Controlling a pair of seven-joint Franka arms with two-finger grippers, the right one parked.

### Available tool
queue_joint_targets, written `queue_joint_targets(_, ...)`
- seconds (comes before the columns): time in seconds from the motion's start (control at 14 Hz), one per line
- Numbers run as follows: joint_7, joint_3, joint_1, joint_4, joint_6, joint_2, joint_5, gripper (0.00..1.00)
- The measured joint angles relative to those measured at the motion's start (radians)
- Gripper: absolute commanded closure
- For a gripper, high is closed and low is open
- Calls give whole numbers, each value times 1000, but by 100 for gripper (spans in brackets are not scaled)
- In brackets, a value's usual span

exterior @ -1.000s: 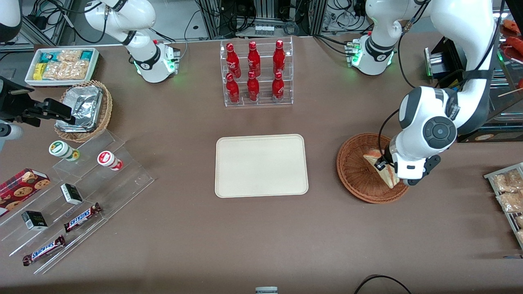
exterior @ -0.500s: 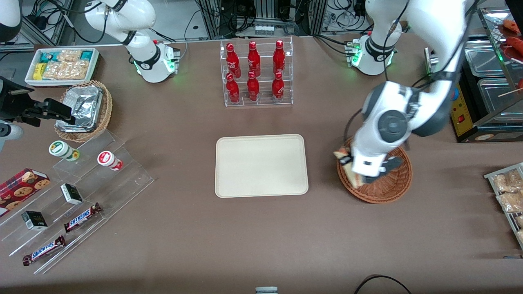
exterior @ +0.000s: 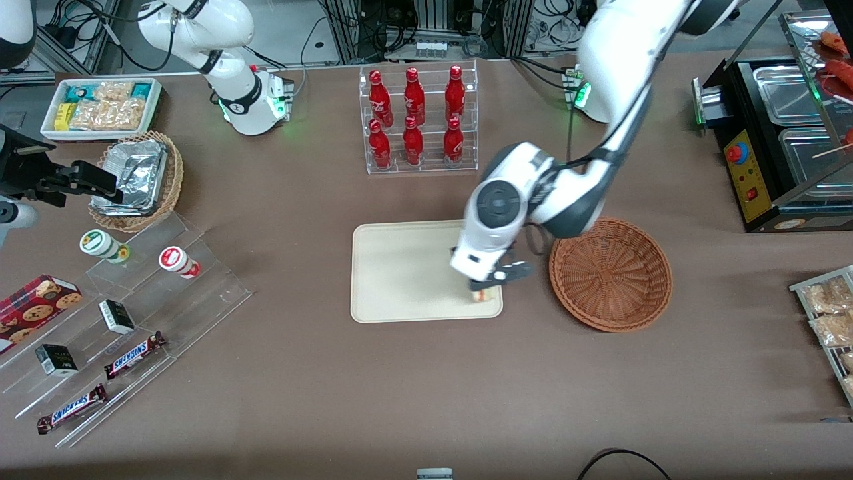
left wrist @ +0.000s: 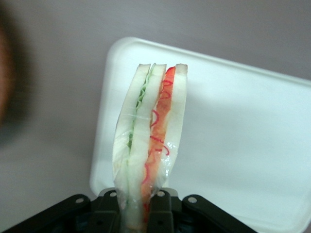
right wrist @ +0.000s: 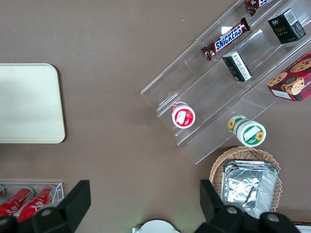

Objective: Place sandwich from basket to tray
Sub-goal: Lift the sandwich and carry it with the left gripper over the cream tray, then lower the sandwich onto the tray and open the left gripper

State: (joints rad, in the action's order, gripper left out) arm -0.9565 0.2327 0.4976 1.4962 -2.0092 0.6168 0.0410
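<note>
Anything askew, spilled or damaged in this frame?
Nothing stands out. The gripper holds the wrapped sandwich intact above the tray, at its edge nearest the basket, which holds nothing. The red bottles stand upright in their rack.

"snickers" reads on the two chocolate bars [exterior: 135,354] [exterior: 71,408] on the clear stepped stand [exterior: 133,313].

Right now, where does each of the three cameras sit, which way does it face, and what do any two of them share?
Front view: high, facing the arm bases; shows the table, the empty basket, the working arm.
Left wrist view: on the working arm, looking down past the end effector, shut on the sandwich, above the tray.
Right wrist view: on the parked arm, looking down at the snack racks; its own fingers show.
Shared: all three show the tray; front and left wrist views show the sandwich.
</note>
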Motion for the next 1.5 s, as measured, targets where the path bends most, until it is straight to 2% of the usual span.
queue_joint_targets(0.14, -1, -1, 57, -34, -72, 61, 0, 100)
queue_joint_targets(0.43, -15, -1, 105, -65, -131, 126, 0, 100)
queue_joint_targets(0.71, -61, -6, 125, -119, -153, 182, 17, 100)
queue_joint_targets(1.14, -69, -9, 126, -127, -152, 196, 42, 100)
queue_joint_targets(1.21, -70, -9, 126, -127, -152, 197, 42, 95)
queue_joint_targets(1.29, -71, -9, 126, -127, -152, 199, 43, 74)
queue_joint_targets(1.36, -72, -9, 126, -127, -152, 201, 43, 22)
queue_joint_targets(1.43, -74, -9, 126, -127, -152, 204, 47, 0)
queue_joint_targets(1.5, -76, -9, 127, -127, -152, 206, 59, 0)
